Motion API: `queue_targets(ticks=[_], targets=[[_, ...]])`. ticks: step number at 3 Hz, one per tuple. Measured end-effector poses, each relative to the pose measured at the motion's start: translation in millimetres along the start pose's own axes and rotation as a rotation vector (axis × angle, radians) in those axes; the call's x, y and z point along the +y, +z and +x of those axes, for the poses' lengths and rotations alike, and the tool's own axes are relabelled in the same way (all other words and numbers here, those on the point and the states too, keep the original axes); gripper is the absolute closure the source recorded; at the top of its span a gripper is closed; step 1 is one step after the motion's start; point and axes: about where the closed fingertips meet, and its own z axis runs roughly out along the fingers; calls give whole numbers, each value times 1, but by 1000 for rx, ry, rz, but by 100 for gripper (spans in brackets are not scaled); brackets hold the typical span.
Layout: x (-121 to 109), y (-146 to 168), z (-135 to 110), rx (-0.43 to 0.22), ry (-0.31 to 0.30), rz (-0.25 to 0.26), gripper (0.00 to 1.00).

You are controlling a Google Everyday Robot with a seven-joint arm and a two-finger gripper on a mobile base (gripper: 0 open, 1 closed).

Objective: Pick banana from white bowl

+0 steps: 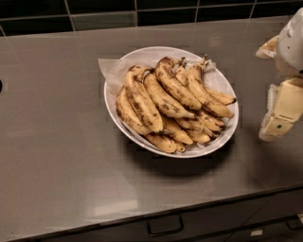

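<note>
We see the gripper at the right edge of the view, hanging over the worktop just beside the white bowl's right rim, apart from it and holding nothing; it is spread wide open. The banana lies to the gripper's left, on top of the pile near the middle of the bowl. It is long, curved and heavily mottled with brown, its dark stem end toward the far rim and its other end pointing to the near right. The bowl is wide and shallow and lined with white paper, which sticks out past the far left rim. It holds a heap of spotted bananas, stacked in layers with most stems toward the back. The bowl stands about mid-worktop, in front of a dark tiled wall.
</note>
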Motion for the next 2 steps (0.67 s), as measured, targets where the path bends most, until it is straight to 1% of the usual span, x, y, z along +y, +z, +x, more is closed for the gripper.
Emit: queue_targets(ticks=[1,2], targets=[[0,0,0,0,0,0,0],[0,0,0,-1,0,2,12]])
